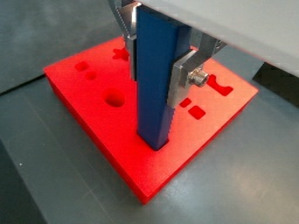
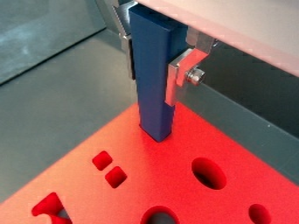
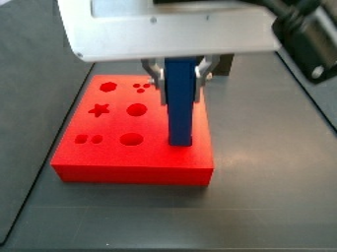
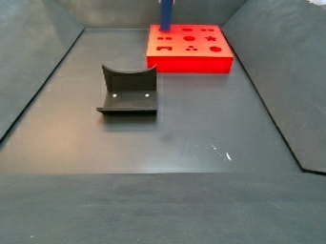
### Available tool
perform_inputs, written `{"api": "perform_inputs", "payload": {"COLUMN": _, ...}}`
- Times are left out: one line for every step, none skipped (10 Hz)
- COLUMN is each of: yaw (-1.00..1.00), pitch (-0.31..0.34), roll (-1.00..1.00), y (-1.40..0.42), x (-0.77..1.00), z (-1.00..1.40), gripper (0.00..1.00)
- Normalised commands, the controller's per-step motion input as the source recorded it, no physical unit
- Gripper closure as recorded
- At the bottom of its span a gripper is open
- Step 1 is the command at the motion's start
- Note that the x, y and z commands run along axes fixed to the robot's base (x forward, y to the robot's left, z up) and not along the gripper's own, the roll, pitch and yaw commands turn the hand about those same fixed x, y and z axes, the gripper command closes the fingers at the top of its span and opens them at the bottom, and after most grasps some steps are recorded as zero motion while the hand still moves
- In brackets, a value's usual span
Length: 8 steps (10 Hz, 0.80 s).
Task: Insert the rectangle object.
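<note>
The gripper [image 1: 160, 63] hangs directly over the red block [image 1: 105, 122], its flat silver fingers [image 1: 184, 74] clamped on the upper part of the rectangle object [image 1: 156, 83]. This slim, smooth blue bar with sharp square edges stands upright, its lower end meeting the block's top near one edge in both wrist views [image 2: 156, 87]. The block is a flat matte slab pierced by round, square and star-shaped holes [image 3: 118, 110]. On the dull grey surface [image 4: 192, 133], near the block, sits a dark grey holder [image 4: 128, 91] with a curved notch.
</note>
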Motion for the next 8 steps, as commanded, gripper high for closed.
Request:
{"api": "perform_inputs", "payload": {"yaw": 0.00, "pitch": -0.116, "roll": 0.03, "y": 0.00, "x": 0.09, "z": -0.82, "gripper": 1.00}}
{"api": "perform_inputs", "payload": {"yaw": 0.00, "pitch": -0.196, "roll": 0.00, "y": 0.00, "x": 0.07, "z": -0.86, "gripper": 1.00}}
{"api": "perform_inputs", "payload": {"yaw": 0.00, "pitch": -0.190, "roll": -0.02, "y": 0.00, "x": 0.17, "z": -0.87, "gripper": 1.00}}
{"api": "perform_inputs", "payload": {"yaw": 0.12, "pitch": -0.146, "roll": -0.02, "y": 0.00, "x": 0.34, "z": -0.95, "gripper": 1.00}}
{"api": "perform_inputs", "payload": {"yaw": 0.14, "pitch": -0.199, "roll": -0.01, "y": 0.00, "x": 0.15, "z": -0.85, "gripper": 1.00}}
{"api": "perform_inputs", "payload": {"yaw": 0.11, "pitch": -0.197, "roll": 0.00, "y": 0.00, "x": 0.10, "z": -0.81, "gripper": 1.00}}
{"api": "perform_inputs", "payload": {"yaw": 0.00, "pitch": -0.100, "roll": 0.00, "y": 0.00, "x": 0.00, "z": -0.17, "gripper": 1.00}}
{"api": "perform_inputs", "payload": {"yaw": 0.00, "pitch": 0.000, "roll": 0.00, "y": 0.00, "x": 0.00, "z": 0.00, "gripper": 1.00}}
